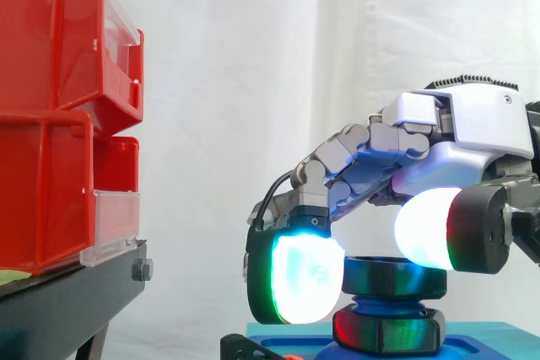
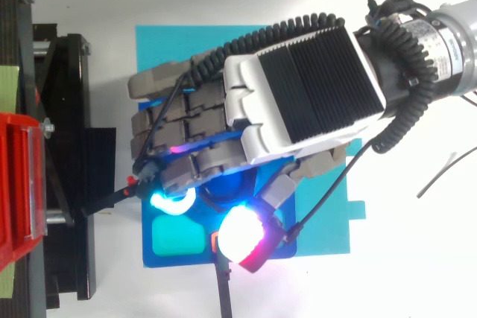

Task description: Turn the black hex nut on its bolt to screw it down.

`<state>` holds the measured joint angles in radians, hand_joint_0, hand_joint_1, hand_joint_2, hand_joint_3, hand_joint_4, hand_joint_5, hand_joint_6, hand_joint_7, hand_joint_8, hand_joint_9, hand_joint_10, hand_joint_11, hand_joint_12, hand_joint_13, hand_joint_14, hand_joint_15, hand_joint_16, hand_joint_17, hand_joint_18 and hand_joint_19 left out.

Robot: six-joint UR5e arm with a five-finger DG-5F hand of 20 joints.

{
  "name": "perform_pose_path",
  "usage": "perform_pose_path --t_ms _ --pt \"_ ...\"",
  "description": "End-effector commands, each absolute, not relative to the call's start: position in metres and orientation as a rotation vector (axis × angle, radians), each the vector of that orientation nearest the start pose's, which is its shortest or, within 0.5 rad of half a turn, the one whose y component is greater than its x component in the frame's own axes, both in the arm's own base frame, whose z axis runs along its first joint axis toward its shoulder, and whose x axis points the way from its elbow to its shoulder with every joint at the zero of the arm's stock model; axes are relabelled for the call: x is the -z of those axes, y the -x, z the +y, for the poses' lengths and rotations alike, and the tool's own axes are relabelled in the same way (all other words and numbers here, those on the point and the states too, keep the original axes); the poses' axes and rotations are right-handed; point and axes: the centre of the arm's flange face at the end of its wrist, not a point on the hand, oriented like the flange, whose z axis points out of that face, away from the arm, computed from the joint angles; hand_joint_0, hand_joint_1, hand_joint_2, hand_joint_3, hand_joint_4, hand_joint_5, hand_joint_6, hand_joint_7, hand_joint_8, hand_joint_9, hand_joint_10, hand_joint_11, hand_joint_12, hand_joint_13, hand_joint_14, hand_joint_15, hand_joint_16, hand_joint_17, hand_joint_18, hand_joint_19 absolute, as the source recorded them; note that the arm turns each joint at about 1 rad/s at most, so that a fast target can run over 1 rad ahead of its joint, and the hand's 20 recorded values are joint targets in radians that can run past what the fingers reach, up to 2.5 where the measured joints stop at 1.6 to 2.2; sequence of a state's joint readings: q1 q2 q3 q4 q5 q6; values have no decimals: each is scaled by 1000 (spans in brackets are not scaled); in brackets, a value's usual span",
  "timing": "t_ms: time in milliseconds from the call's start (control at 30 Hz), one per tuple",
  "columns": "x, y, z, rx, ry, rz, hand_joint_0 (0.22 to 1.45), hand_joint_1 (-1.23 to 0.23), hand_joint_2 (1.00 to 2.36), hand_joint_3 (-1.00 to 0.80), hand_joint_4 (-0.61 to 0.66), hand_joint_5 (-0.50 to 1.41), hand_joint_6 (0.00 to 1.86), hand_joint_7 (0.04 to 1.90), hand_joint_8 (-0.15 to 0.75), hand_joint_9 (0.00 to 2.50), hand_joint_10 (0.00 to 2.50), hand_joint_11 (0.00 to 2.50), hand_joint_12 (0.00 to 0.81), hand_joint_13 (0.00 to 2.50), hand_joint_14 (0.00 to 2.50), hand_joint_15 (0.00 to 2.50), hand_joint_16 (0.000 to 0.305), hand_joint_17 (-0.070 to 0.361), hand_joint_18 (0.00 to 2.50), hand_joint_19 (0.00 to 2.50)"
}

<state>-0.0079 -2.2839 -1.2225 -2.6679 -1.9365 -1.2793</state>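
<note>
The arm (image 2: pixel 451 27) comes in from the upper right in the top view and from the right edge in the side view. The hand (image 1: pixel 472 120) is held palm down, its ribbed back facing the overhead camera. Its fingers (image 1: pixel 337 162) reach forward and curl downward, with one pad (image 1: pixel 308 280) glowing white-cyan with a green rim. The thumb (image 1: pixel 426 229), glowing white with a red edge, sits opposite. The two pinch the black hex nut (image 1: pixel 392 274) between them.

A lab: white curtain (image 1: pixel 253 82), red bins (image 1: pixel 51 115), black stand (image 1: pixel 76 301).
</note>
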Motion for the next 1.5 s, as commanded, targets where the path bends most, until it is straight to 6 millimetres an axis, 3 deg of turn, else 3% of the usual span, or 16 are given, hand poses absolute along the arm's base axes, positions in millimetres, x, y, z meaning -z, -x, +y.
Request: perform_pose_path --t_ms 0,633,900,1267,1367,1433,1467 --pt "-255 -745 -113 -498 85 1486 476 -366 1000 -500 160 -208 833 774 237 637 9 252 263 631 7 187 27 60 347 110" --pt "-260 -737 -157 -503 128 1436 476 -375 1000 -500 166 -207 822 778 238 635 9 258 264 635 7 184 27 60 348 110" --pt "-265 -738 -164 -512 134 1396 475 -387 1000 -500 165 -201 792 795 236 640 9 260 264 638 8 188 27 60 355 116" --pt "-277 -753 -144 -496 111 1299 474 -390 1000 -500 169 -177 687 887 234 645 9 248 266 643 7 189 27 61 354 117" --pt "-278 -756 -136 -491 109 1291 474 -390 1000 -500 171 -164 625 995 234 650 9 250 268 642 8 193 27 61 354 114" --pt "-278 -758 -125 -490 113 1290 473 -389 1000 -500 170 -162 614 1010 235 658 9 256 268 643 7 189 27 61 353 120" --pt "-277 -761 -109 -500 116 1293 474 -389 1000 -500 169 -162 614 1012 236 660 9 253 268 643 8 186 27 62 354 114"
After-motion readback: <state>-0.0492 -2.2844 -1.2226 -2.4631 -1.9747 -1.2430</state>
